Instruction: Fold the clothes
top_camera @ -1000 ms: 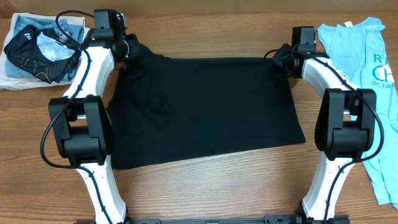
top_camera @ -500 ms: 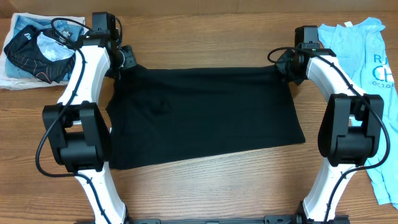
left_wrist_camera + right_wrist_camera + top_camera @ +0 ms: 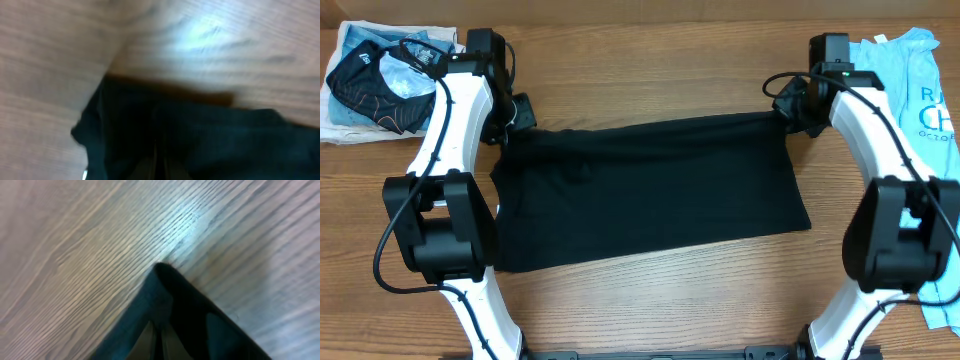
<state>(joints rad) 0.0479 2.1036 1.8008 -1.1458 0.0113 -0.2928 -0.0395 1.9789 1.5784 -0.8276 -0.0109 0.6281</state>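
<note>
The black T-shirt [image 3: 650, 190] lies spread across the middle of the bench [image 3: 650, 60], its long side running from the left edge toward the right edge; its near hem rests flat on the wood, nearer to the near edge on the left than on the right; its far edge runs in a fairly straight line between the two arms. The left fingers [image 3: 517, 118] are at the shirt's far left corner, toward the far-left corner of the bench; the left wrist view is blurred, yet it shows them pressed together on a bunch of the dark fabric. The right fingers [image 3: 790, 108] are at the shirt's far right corner; the right wrist view shows them clamped on it, with a pointed fold of cloth reaching past the tips over bare wood. The gripped corners are lifted off the bench.

A smaller black garment [image 3: 375, 85] with thin orange lines lies crumpled on a white cloth [image 3: 340, 128] in the far-left corner; a light blue tee [image 3: 910, 80] stretches along the right edge from the far-right corner, partly hidden by the right arm; both lie apart from the black T-shirt.
</note>
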